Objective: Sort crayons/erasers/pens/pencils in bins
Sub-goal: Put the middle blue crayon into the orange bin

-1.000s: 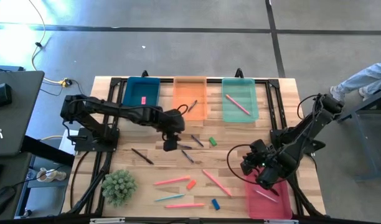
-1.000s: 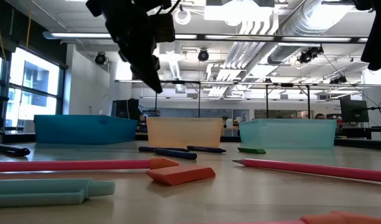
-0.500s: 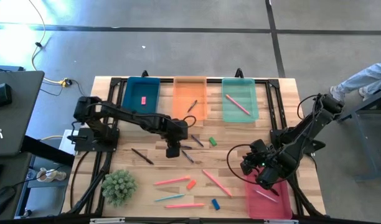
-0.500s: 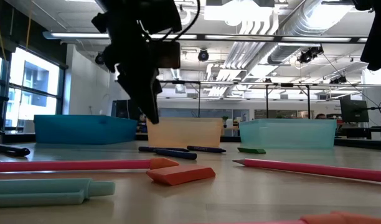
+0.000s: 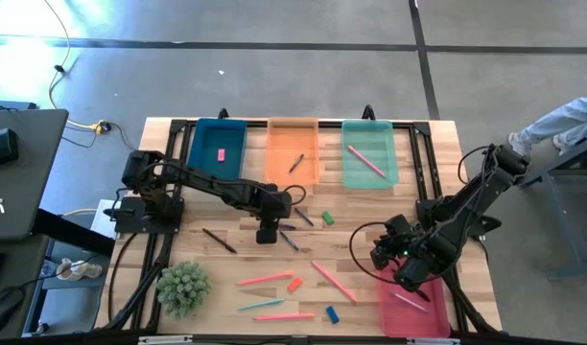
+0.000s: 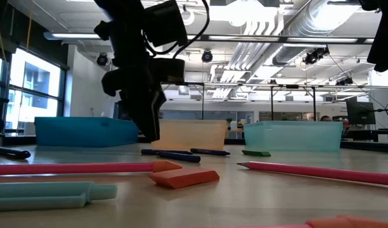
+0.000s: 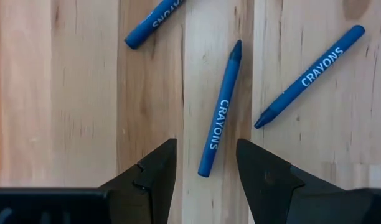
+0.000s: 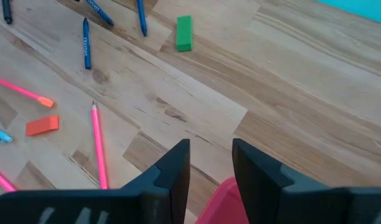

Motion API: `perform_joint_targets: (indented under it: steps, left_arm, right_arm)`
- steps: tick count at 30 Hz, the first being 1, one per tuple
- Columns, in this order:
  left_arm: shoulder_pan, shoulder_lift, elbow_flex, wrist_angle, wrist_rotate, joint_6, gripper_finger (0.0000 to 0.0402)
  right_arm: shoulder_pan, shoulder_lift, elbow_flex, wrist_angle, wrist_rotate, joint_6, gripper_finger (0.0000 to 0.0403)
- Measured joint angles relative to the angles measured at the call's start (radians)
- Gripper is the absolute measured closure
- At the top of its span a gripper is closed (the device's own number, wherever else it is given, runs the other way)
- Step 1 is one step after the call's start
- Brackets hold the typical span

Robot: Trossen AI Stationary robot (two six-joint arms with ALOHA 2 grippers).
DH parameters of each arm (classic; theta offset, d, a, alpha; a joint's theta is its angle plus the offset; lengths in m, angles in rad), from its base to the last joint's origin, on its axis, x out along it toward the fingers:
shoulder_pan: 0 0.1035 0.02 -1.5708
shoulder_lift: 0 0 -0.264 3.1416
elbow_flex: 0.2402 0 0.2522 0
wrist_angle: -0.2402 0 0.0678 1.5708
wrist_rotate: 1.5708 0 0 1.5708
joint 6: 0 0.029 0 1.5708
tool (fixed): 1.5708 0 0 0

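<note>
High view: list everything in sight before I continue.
bins: four; blue-teal, orange, green-teal far edge, red-pink front right.
crayons: three, blue, mid-table.
pencils: five; three pink loose in front; one pink in green-teal bin, one in red-pink.
erasers: four; pink in blue-teal bin, green mid-table, orange and blue in front.
pens: two; black left of crayons, light blue in front.
dark stick: one, orange bin.
plant: one, green, front left.
laptop: one, dark, left of table.
person: one, far right.
left tool: open, over middle crayon.
right tool: open, empty, beside red-pink bin.
</note>
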Motion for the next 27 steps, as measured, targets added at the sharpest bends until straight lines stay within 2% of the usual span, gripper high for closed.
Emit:
perform_joint_targets:
  steps: [11,22,27]
  left_arm:
    - [-0.001,0.000,0.000,0.020,0.000,0.051,0.0248]
    - [-0.001,0.075,0.002,0.036,-0.005,0.031,0.0248]
    - [0.002,0.075,0.002,0.033,-0.023,0.050,0.0274]
  right_arm:
    - [0.000,0.000,0.000,0.000,0.001,0.000,0.0291]
    - [0.000,0.001,0.000,0.006,0.008,0.003,0.0291]
    - [0.000,0.001,0.000,0.011,0.008,0.003,0.0291]
